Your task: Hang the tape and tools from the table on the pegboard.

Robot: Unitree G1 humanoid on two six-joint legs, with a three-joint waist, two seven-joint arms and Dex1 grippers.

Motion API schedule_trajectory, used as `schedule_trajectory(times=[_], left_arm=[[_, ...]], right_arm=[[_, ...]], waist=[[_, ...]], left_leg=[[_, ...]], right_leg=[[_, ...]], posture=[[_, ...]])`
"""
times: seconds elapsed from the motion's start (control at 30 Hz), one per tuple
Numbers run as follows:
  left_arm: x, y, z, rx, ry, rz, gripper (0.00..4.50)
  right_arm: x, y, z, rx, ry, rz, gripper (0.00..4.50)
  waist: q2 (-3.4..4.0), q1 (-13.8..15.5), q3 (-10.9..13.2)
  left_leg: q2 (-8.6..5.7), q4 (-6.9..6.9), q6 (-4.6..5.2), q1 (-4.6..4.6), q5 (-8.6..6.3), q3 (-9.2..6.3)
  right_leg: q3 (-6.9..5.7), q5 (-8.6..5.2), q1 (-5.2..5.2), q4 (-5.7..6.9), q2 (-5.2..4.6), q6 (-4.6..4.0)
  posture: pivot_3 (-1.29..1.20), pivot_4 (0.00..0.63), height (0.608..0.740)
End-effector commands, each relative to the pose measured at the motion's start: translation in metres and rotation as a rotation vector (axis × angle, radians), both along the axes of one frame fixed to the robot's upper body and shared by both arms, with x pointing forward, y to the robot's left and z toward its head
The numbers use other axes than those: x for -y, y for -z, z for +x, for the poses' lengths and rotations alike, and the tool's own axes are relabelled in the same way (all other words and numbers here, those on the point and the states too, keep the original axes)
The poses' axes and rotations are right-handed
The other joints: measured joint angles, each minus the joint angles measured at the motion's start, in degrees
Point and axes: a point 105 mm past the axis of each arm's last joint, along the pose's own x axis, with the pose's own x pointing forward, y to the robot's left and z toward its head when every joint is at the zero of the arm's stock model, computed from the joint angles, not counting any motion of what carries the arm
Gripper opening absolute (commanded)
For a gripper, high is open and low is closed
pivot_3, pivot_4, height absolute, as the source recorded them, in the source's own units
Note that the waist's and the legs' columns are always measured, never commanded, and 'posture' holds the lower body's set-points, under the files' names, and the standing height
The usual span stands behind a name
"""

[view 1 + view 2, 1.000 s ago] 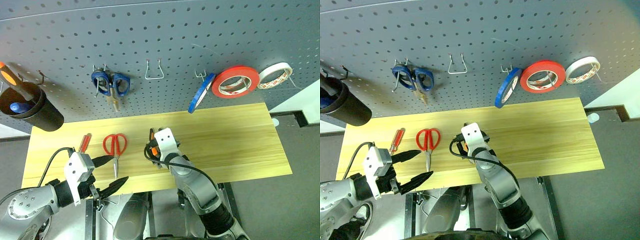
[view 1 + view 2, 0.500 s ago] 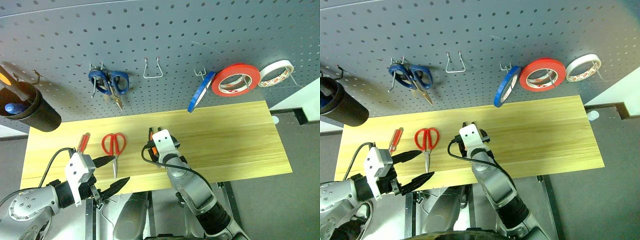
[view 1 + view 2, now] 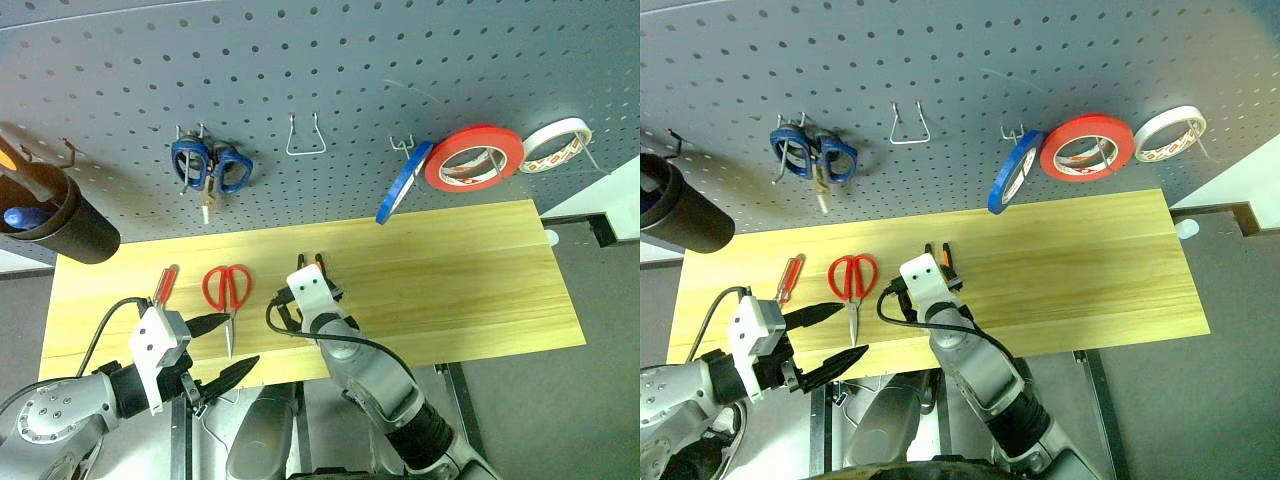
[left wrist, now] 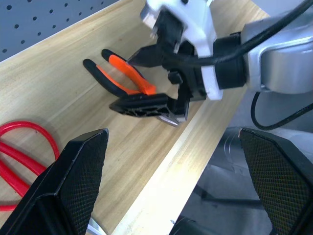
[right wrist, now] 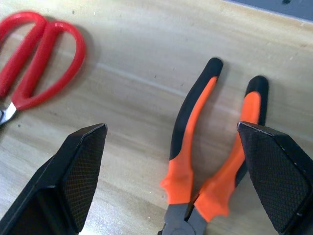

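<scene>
Right hand (image 4: 152, 87), fingers spread wide, hovers over the orange-and-black pliers (image 5: 210, 161) on the desk (image 3: 470, 270); the next move likely calls for closing on their handles.

Blue tape (image 3: 403, 183) hangs edge-on from a hook on the grey pegboard (image 3: 330, 80). On the wooden tabletop (image 3: 470, 290) lie the red-handled screwdriver (image 3: 166, 285) far left, red scissors (image 3: 228, 292) beside it, orange-black pliers (image 5: 210, 161) mid-table.

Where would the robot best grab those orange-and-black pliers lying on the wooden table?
Probably across both handles of the orange-and-black pliers, near where they converge: there they are close enough to fit between the open jaws of the right gripper, coming from above since the pliers lie flat.
</scene>
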Motion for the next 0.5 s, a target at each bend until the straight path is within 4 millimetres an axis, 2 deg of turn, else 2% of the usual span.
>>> schedule_trajectory(times=[0.03, 0.5], left_arm=[[0.002, -0.006, -0.002, 0.026, 0.013, 0.012, 4.46], [0.004, -0.007, -0.001, 0.025, 0.027, 0.009, 4.46]], right_arm=[[-0.046, -0.027, -0.009, -0.005, -0.022, 0.180, 4.46], [-0.037, -0.031, 0.003, 0.044, 0.042, 0.161, 4.46]], waist=[[-0.01, 0.0, 0.0], [-0.02, -0.1, 0.6]], left_leg=[[0.00, 0.00, 0.00, 0.00, 0.00, 0.00], [0.00, -0.01, 0.03, -0.15, -0.01, 0.04]], right_leg=[[0.00, 0.00, 0.00, 0.00, 0.00, 0.00], [-0.08, 0.00, -0.16, -0.02, -0.01, 0.00]], posture=[[0.10, 0.462, 0.727], [0.09, 0.469, 0.727]])
